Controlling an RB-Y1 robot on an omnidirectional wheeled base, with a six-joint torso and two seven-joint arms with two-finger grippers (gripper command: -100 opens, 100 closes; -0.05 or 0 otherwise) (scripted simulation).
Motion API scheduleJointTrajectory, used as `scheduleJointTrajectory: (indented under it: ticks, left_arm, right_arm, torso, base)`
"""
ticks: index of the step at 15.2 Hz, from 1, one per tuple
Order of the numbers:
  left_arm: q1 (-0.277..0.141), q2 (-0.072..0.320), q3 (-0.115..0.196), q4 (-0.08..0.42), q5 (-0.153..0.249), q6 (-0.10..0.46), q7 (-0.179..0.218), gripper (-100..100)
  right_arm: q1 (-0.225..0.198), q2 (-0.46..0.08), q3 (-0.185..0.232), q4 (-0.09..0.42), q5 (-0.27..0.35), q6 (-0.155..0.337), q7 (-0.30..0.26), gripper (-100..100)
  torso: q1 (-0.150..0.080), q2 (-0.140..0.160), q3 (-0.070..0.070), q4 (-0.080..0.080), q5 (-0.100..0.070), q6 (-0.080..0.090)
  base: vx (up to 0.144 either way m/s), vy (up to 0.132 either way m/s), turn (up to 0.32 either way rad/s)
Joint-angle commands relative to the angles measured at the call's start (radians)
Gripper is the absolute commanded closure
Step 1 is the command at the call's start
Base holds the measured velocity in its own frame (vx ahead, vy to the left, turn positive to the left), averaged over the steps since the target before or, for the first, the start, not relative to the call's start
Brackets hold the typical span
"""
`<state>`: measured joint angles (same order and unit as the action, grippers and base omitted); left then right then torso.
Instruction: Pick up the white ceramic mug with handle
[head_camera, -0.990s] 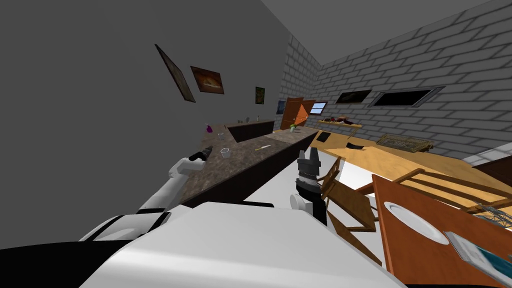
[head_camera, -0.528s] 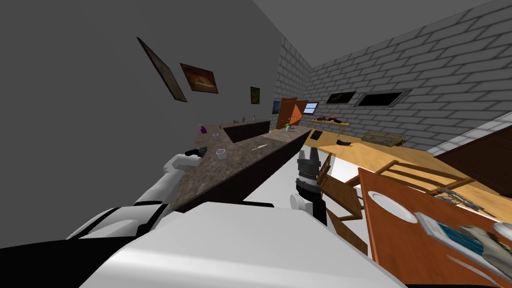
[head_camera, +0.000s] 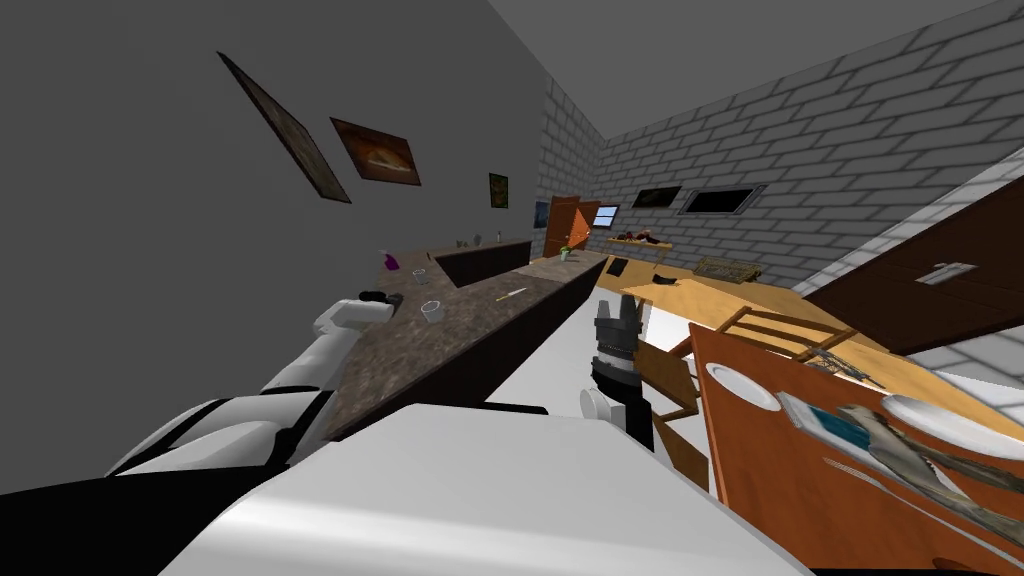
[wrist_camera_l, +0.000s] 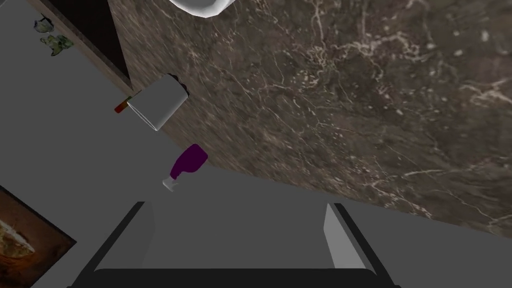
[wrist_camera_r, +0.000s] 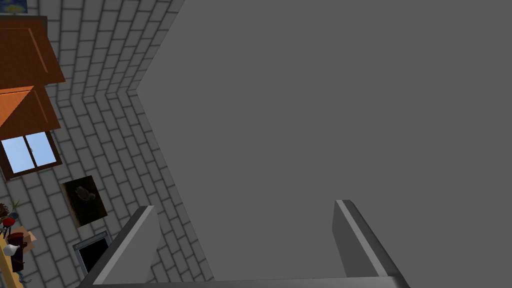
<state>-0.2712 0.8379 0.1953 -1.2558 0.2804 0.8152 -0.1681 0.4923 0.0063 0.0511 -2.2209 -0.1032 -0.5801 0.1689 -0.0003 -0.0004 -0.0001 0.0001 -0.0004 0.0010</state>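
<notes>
The white mug (head_camera: 431, 311) stands upright on the dark brown marbled counter (head_camera: 470, 320). In the left wrist view its rim (wrist_camera_l: 200, 6) is cut off by the picture's edge, well beyond the fingertips. My left gripper (head_camera: 388, 297) hovers over the counter's wall-side edge, a short way from the mug. Its fingers are open with nothing between them (wrist_camera_l: 240, 225). My right gripper (head_camera: 617, 318) is raised in front of my chest, away from the counter. It points upward and is open and empty (wrist_camera_r: 245, 220).
A second pale cup (head_camera: 420, 276) (wrist_camera_l: 157, 102) and a purple spray bottle (head_camera: 390, 261) (wrist_camera_l: 187, 162) stand farther along the counter by the grey wall. A small pen-like thing (head_camera: 511, 293) lies past the mug. An orange table (head_camera: 800, 440) with plates, and wooden chairs (head_camera: 670, 370), stand on the right.
The whole head view has shifted, so I have moved and turned; the orange table now looms closer on the right. My left hand stays about as far from the mug.
</notes>
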Motion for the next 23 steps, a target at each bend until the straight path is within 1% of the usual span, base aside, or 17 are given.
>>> scheduleJointTrajectory:
  ticks: [1,2,3,4,6,7,8,10,11,13,14,16,17,19,20,22,23]
  left_arm:
    - [-0.025,0.016,0.007,0.050,0.014,0.050,-0.006,-100]
    - [-0.025,0.016,0.007,0.054,0.014,0.068,-0.006,-100]
    - [-0.025,0.016,0.007,0.054,0.014,0.068,-0.006,-100]
    - [-0.060,0.042,0.017,0.105,0.039,0.106,-0.015,-100]
    - [-0.060,0.042,0.017,0.110,0.039,0.137,-0.015,-100]
    - [-0.094,0.065,0.028,0.141,0.064,0.169,-0.024,-100]
    - [-0.094,0.065,0.028,0.162,0.064,0.187,-0.024,-100]
    - [-0.094,0.065,0.028,0.164,0.064,0.203,-0.024,-100]
    - [-0.127,0.085,0.039,0.212,0.088,0.238,-0.032,-100]
    - [-0.127,0.085,0.039,0.217,0.088,0.268,-0.032,-100]
    - [-0.159,0.103,0.049,0.256,0.112,0.297,-0.039,-100]
    - [-0.159,0.103,0.049,0.268,0.112,0.331,-0.039,-100]
    - [-0.189,0.118,0.059,0.311,0.135,0.355,-0.046,-100]
    - [-0.189,0.118,0.059,0.318,0.135,0.390,-0.046,-100]
    - [-0.218,0.131,0.069,0.351,0.157,0.420,-0.052,-100]
    - [-0.218,0.131,0.069,0.366,0.157,0.448,-0.052,-100]
    - [-0.244,0.141,0.078,0.411,0.178,0.474,-0.058,-100]
  right_arm:
    - [0.000,0.000,0.000,0.000,0.000,0.000,0.000,0]
    - [0.000,0.000,0.000,0.000,0.000,0.000,0.000,0]
    - [0.000,0.000,0.000,0.000,0.000,0.000,0.000,0]
    - [0.000,0.000,0.000,0.000,0.000,0.000,0.000,0]
    - [0.000,0.000,0.000,0.000,0.000,0.000,0.000,0]
    - [0.000,0.000,0.000,0.000,0.000,0.000,0.000,0]
    - [0.000,0.000,0.000,0.000,0.000,0.000,0.000,0]
    - [0.000,0.000,0.000,0.000,0.000,0.000,0.000,0]
    - [0.000,0.000,0.000,0.000,0.000,0.000,0.000,0]
    - [0.000,0.000,0.000,0.000,0.000,0.000,0.000,0]
    - [0.000,0.000,0.000,0.000,0.000,0.000,0.000,0]
    - [0.000,0.000,0.000,0.000,0.000,0.000,0.000,0]
    - [0.000,0.000,0.000,0.000,0.000,0.000,0.000,0]
    - [0.000,0.000,0.000,0.000,0.000,0.000,0.000,0]
    - [0.000,0.000,0.000,0.000,0.000,0.000,0.000,0]
    - [0.000,0.000,0.000,0.000,0.000,0.000,0.000,0]
    - [0.000,0.000,0.000,0.000,0.000,0.000,0.000,0]
  torso:
    - [0.000,0.000,0.000,0.000,0.000,0.000]
    - [0.000,0.000,0.000,0.000,0.000,-0.001]
    - [0.000,0.000,0.000,0.000,0.000,-0.001]
    - [0.001,0.000,0.000,0.000,0.001,-0.002]
    - [0.000,0.000,0.000,0.000,0.000,-0.001]
    - [0.000,0.000,0.000,0.000,0.000,-0.001]
    - [0.000,0.000,0.000,0.000,0.000,0.000]
    - [0.000,0.000,0.000,0.000,0.000,-0.001]
    - [0.001,0.000,0.000,0.000,0.001,-0.002]
    - [0.000,0.000,0.000,0.000,0.000,-0.001]
    - [0.000,0.000,0.000,0.000,0.000,-0.001]
    - [0.000,-0.001,0.000,0.000,0.000,0.000]
    - [0.000,0.000,0.000,0.000,0.000,-0.001]
    - [0.000,-0.001,0.000,0.000,0.000,-0.001]
    - [0.000,0.000,0.000,0.000,0.001,-0.001]
    - [0.000,-0.001,0.000,0.000,0.000,-0.001]
    - [0.001,0.000,0.000,0.000,0.001,-0.001]
  base:
    - [0.000,-0.008,-0.201]
    - [0.001,-0.003,-0.046]
    - [0.001,-0.002,0.026]
    - [0.003,-0.011,-0.156]
    - [0.004,-0.006,-0.144]
    - [0.004,-0.007,-0.140]
    - [0.006,-0.006,-0.184]
    - [0.003,-0.002,-0.043]
    - [0.005,-0.008,-0.150]
    - [0.007,-0.003,-0.129]
    - [0.009,-0.006,-0.180]
    - [0.007,-0.002,-0.123]
    - [0.008,-0.005,-0.138]
    - [0.008,-0.001,-0.099]
    - [0.009,-0.002,-0.129]
    - [0.008,0.003,-0.103]
    - [0.007,0.002,-0.130]
